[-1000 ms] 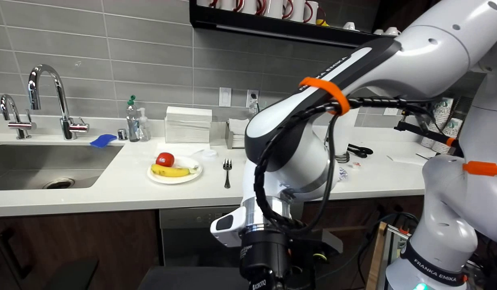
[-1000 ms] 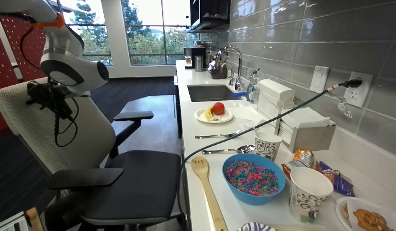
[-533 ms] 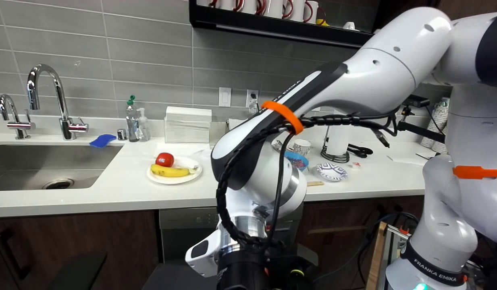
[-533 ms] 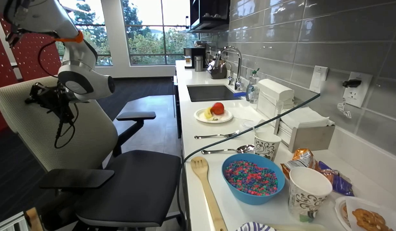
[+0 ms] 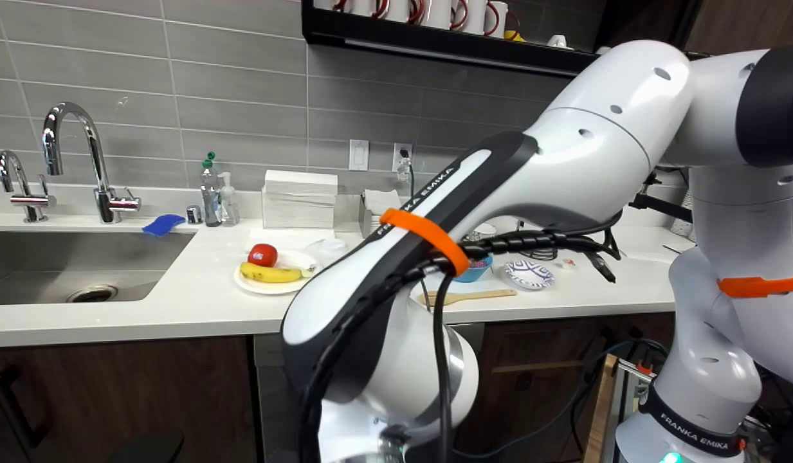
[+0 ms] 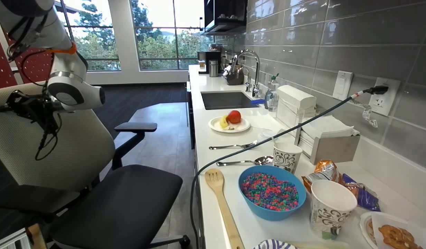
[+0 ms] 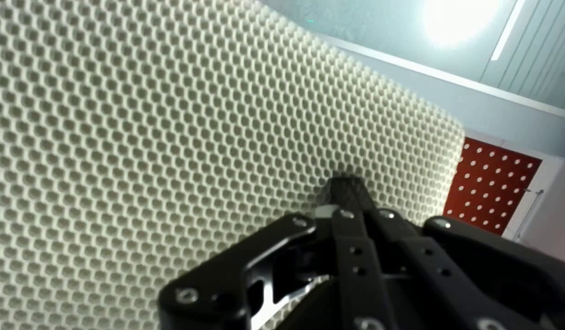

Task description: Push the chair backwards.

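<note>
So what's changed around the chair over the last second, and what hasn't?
The chair has slid back, away from the counter, and the gripper has moved the same way. It is shut, up against the backrest. No sign of anything taken hold of or let go. Unchanged: plate of fruit, fork, spoon, blue bowl.
</note>
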Available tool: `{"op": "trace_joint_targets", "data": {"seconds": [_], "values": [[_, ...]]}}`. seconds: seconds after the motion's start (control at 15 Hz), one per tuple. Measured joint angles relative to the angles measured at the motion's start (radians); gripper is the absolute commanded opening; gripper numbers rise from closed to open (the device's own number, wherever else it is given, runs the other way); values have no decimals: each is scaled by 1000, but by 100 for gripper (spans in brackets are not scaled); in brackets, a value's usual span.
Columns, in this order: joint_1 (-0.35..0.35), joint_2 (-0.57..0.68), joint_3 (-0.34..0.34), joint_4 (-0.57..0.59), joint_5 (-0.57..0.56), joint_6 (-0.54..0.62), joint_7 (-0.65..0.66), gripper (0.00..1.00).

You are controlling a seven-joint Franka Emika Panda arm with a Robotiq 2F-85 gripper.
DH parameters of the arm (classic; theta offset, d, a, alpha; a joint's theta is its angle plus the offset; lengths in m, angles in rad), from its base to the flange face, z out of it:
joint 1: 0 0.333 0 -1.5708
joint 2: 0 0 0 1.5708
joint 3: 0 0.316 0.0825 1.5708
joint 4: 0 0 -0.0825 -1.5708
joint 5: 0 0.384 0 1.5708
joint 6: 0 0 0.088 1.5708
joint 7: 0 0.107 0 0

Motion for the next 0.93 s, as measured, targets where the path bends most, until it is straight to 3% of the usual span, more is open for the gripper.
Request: {"op": "trace_joint_targets", "data": {"seconds": [0.33,0.53,0.73,0.93], "values": [[164,72,41,96,-54,-39,14,0],[230,98,20,159,-178,-96,73,0],[220,77,-52,174,-251,-85,101,0],[141,16,-127,150,-294,-68,101,0]]}}
